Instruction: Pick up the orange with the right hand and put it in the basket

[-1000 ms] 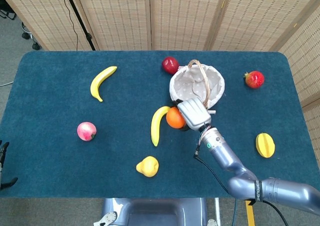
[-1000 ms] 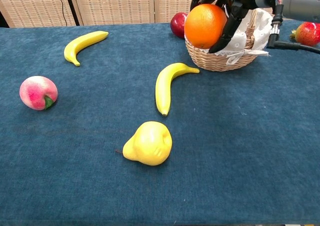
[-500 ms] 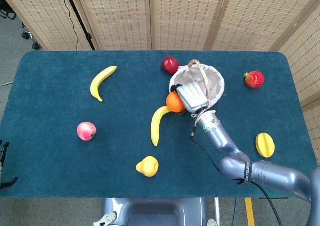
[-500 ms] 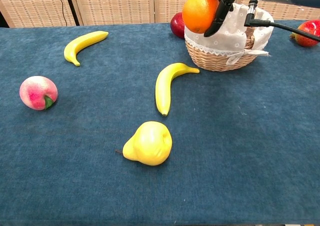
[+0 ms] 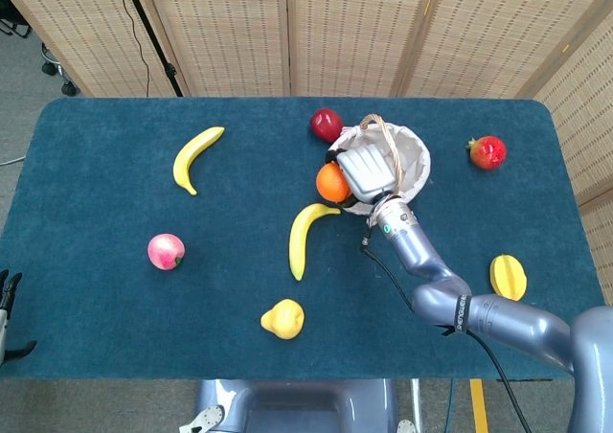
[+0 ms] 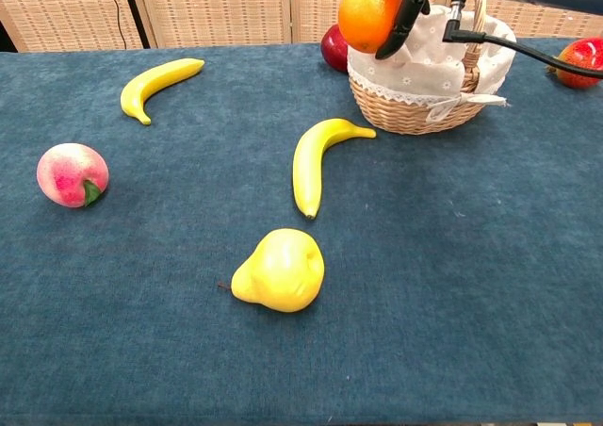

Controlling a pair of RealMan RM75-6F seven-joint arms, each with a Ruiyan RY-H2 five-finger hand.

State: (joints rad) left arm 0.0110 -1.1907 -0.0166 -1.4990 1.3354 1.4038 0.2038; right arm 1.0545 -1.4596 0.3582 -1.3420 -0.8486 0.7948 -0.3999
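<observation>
My right hand (image 5: 365, 171) grips the orange (image 5: 331, 182) and holds it in the air at the left rim of the wicker basket (image 5: 414, 155). In the chest view the orange (image 6: 370, 14) hangs just left of the basket's white lining (image 6: 429, 54), with dark fingers (image 6: 393, 25) wrapped around its right side. The basket stands at the back of the blue table, right of centre. Only the fingertips of my left hand (image 5: 8, 294) show at the left edge of the head view; they are open and hold nothing.
A red apple (image 5: 326, 124) lies just behind-left of the basket. A banana (image 5: 304, 237) lies in front of the basket and another banana (image 5: 194, 156) at the back left. A peach (image 5: 166, 251), a yellow pear (image 5: 283, 319), a pomegranate (image 5: 487, 151) and a starfruit (image 5: 508, 277) are spread around.
My right hand has carried the orange away from me, from beside the banana's tip to the basket's left rim. Nothing else has moved.
</observation>
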